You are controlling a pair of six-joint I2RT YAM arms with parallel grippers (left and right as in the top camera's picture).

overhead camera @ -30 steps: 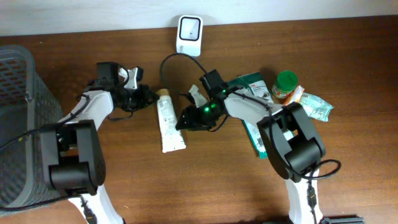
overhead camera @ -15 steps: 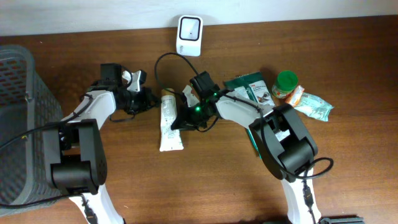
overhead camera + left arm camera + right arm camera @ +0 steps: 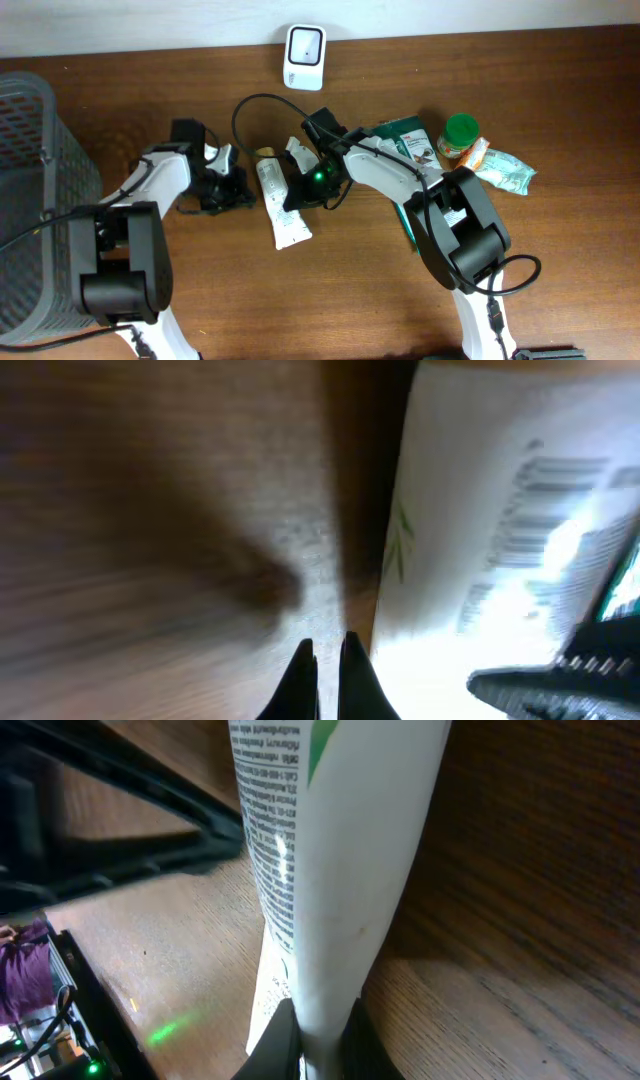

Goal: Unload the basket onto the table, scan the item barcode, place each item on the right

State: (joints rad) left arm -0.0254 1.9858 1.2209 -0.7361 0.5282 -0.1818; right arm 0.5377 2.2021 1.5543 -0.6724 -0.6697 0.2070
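A white tube (image 3: 277,203) with green print lies on the wooden table (image 3: 350,290), near its middle. My right gripper (image 3: 299,188) is shut on the tube's right edge. In the right wrist view the black fingers (image 3: 275,1045) pinch the tube (image 3: 335,860), which stretches up and away. My left gripper (image 3: 243,192) sits just left of the tube, shut with nothing in it. The left wrist view shows its fingertips (image 3: 299,672) together over bare wood, beside the tube (image 3: 470,510), whose barcode (image 3: 555,500) faces up. A white scanner (image 3: 304,50) stands at the table's back edge.
A grey mesh basket (image 3: 25,200) fills the left side. A green packet (image 3: 410,140), a green-lidded jar (image 3: 460,135) and a pale green pouch (image 3: 507,170) lie to the right. A black cable (image 3: 245,105) loops behind the tube.
My right gripper has shut on the tube, and the tube has turned slightly. My left gripper has dropped toward the front, next to the tube.
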